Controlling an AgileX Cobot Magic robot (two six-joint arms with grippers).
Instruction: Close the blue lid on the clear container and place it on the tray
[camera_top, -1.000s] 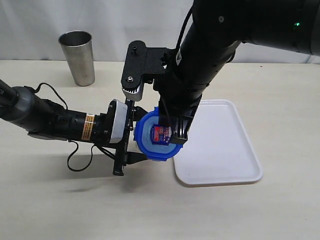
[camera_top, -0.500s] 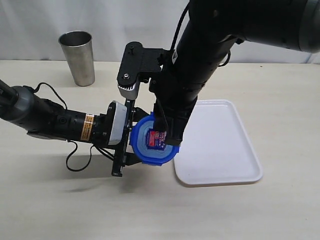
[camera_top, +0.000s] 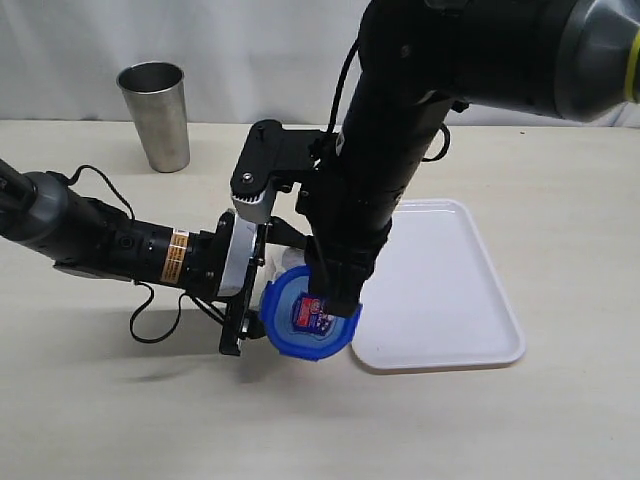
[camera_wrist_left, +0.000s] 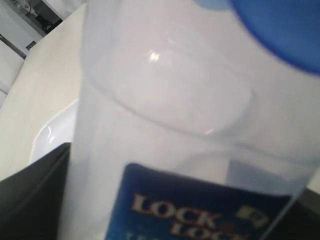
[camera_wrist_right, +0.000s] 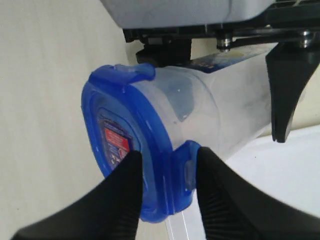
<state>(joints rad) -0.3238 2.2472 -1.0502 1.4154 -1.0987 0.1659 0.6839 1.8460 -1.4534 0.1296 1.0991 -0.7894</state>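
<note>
The clear container (camera_top: 272, 271) lies on its side just left of the tray (camera_top: 450, 300), with my left gripper (camera_top: 254, 286) shut around its body. Its printed label (camera_wrist_left: 200, 210) shows at the bottom of the left wrist view. The blue lid (camera_top: 304, 319) with its red-blue sticker sits over the container's mouth. My right gripper (camera_top: 336, 298) reaches down from above and is part open around the lid's rim. In the right wrist view its two black fingers (camera_wrist_right: 118, 200) straddle the lid (camera_wrist_right: 125, 145) across its rim and one snap flap. The container (camera_wrist_right: 220, 112) runs back to the left gripper.
A steel cup (camera_top: 157, 115) stands at the back left. The left arm's cable (camera_top: 150, 320) loops on the table below the arm. The white tray lies flat on the right with nothing on it. The right arm hangs over its left edge.
The lid and the container's mouth have swung down toward the table's front and a little left. The right arm followed them down. The left grip held.
</note>
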